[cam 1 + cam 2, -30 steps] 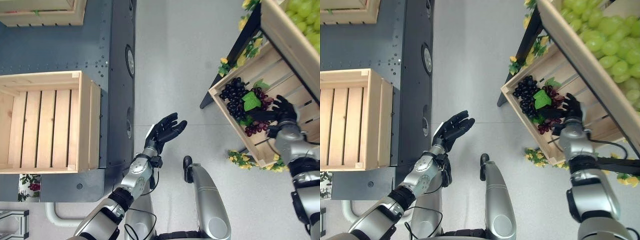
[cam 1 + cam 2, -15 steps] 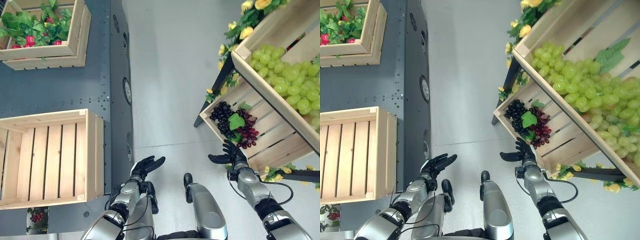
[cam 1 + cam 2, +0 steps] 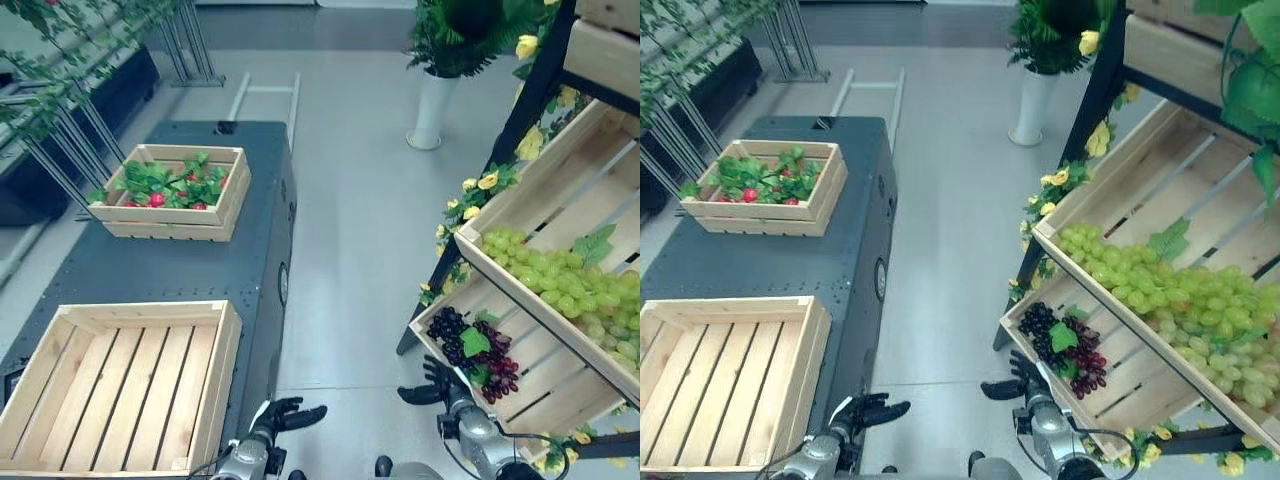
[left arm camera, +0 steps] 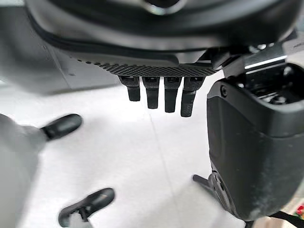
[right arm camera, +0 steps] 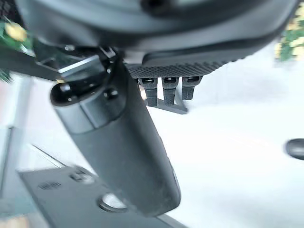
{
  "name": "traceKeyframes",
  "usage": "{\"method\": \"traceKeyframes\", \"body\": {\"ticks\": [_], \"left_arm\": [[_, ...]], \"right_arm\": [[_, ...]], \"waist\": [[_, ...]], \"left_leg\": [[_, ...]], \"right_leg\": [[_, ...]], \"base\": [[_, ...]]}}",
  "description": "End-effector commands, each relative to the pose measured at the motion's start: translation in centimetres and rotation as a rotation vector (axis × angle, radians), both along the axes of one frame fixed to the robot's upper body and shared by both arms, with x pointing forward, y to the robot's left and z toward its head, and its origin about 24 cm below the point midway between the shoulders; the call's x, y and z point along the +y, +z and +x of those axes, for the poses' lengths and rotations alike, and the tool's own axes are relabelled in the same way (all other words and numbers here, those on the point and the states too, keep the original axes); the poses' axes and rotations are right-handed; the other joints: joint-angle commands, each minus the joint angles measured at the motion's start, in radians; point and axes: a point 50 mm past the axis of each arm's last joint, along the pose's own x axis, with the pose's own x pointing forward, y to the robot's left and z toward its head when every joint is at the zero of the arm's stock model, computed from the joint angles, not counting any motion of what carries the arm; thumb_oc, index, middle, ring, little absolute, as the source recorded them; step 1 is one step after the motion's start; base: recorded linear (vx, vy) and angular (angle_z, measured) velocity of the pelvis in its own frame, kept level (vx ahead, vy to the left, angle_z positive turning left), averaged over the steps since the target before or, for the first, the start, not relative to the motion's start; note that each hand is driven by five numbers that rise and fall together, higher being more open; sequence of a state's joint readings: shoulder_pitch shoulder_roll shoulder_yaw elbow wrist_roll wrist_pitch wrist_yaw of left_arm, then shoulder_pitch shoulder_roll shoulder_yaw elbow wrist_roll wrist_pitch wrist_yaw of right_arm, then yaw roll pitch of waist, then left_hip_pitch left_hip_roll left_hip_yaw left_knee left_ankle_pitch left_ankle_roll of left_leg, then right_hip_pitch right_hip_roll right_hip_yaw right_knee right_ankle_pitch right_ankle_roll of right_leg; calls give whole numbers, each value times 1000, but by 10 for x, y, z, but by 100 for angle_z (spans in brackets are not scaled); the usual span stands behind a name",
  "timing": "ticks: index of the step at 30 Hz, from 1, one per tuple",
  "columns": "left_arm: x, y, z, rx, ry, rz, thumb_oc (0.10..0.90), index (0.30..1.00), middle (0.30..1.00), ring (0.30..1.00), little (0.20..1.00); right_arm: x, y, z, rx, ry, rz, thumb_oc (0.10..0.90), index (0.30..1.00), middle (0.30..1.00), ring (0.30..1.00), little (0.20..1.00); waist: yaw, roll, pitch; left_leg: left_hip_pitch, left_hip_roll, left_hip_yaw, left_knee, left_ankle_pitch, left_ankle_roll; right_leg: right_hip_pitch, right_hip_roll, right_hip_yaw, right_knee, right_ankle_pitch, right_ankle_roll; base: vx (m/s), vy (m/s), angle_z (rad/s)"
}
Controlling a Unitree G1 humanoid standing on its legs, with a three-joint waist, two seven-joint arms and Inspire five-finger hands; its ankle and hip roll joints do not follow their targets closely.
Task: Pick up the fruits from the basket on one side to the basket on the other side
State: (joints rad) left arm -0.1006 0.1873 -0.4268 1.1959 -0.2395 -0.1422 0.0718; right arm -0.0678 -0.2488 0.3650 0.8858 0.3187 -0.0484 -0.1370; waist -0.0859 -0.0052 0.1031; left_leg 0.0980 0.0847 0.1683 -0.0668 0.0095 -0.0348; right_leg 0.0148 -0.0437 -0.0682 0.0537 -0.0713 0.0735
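both hands' fingers (image 4: 165, 97) straight, empty, over bare floor (image 4: 142, 156)

Left hand (image 4: 161, 71) fills the upper edge, fingers (image 4: 170, 97) hanging straight in a row, nothing held. Thumb (image 4: 251, 156) bulks large beside them. Past the fingers: pale floor (image 4: 142, 156), bare where the hand points.

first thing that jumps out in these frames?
The green grapes heaped in the slanted crate on the right-hand shelf, with dark grapes in the crate below. On the dark platform to the left sits an empty wooden crate. Both hands, left hand and right hand, are open, holding nothing.
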Motion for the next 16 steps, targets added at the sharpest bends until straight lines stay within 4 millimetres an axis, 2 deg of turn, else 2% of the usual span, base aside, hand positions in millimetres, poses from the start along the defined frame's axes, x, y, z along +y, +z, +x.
{"method": "traceKeyframes", "body": {"ticks": [1, 7, 12, 16], "left_arm": [[-11, 7, 22, -62, -69, -10, 800, 900, 900, 900, 900], [-15, 1, 10, -6, -152, -10, 800, 900, 900, 900, 900], [-9, -1, 3, 9, -127, -22, 800, 900, 900, 900, 900], [-10, 0, 3, 2, -178, -31, 800, 900, 900, 900, 900]], "right_arm": [[13, 7, 18, -56, 75, 32, 800, 900, 900, 900, 900], [8, -29, -34, 257, 157, -22, 800, 900, 900, 900, 900], [6, -34, -44, 309, 247, -28, 800, 900, 900, 900, 900], [10, -36, -50, 333, 285, 3, 800, 900, 900, 900, 900]], "waist": [[8, -13, -8], [27, -1, -34], [48, 2, -51], [53, 0, -61]], "left_leg": [[-28, -43, -41, -20, -16, 35], [-29, -49, -55, -20, -21, 47], [-17, -56, -83, -20, -28, 51], [-13, -56, -92, -20, -30, 50]], "right_leg": [[17, -38, 12, -106, 119, -11], [37, -34, -9, -109, 104, -22], [69, -36, -28, -121, 93, -25], [81, -36, -35, -127, 88, -27]], "base": [[21, -66, 13], [30, -28, 13], [64, -27, 9], [36, -33, 18]]}}
